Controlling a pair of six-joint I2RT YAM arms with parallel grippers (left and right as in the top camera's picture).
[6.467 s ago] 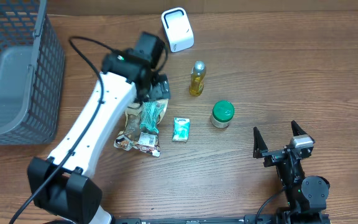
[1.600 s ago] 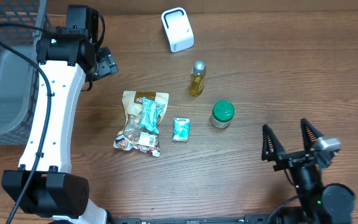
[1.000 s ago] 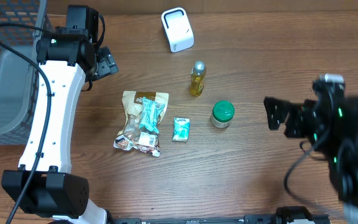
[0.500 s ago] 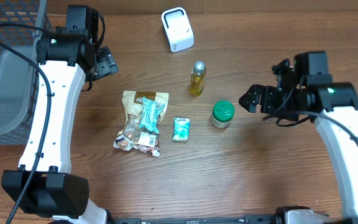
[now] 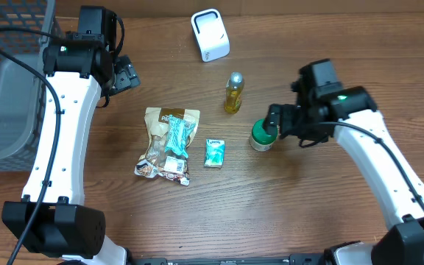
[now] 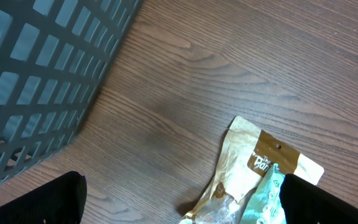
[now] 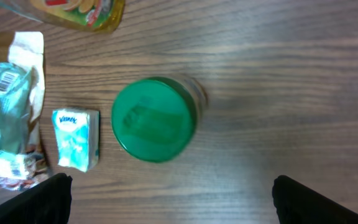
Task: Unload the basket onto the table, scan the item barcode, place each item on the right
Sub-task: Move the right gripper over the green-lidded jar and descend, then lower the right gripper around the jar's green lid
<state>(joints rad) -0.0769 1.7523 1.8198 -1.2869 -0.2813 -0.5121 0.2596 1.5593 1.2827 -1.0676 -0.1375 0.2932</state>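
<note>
Several items lie mid-table: a green-lidded jar [image 5: 262, 134], a yellow oil bottle [image 5: 232, 93], a small tissue pack [image 5: 213, 152] and a tan snack bag [image 5: 169, 143] with a teal packet on it. A white scanner [image 5: 210, 34] stands at the back. My right gripper [image 5: 282, 124] hovers open just right of the jar. In the right wrist view the jar's green lid [image 7: 154, 119] sits ahead of the open right gripper [image 7: 169, 190], nothing between the fingers. My left gripper [image 5: 124, 73] is open near the basket. The left wrist view has the left gripper [image 6: 179, 196] above bare wood, the snack bag [image 6: 260, 174] at its right finger.
A grey plastic basket [image 5: 13, 81] fills the far left, its mesh [image 6: 42, 74] close to the left gripper. The tissue pack [image 7: 74, 140] and the teal packet with a barcode [image 7: 5, 93] lie left of the jar.
My right arm has swung up from the front right and in leftward, now beside the green-lidded jar. The left arm has moved up and toward the basket; the items have not moved.
</note>
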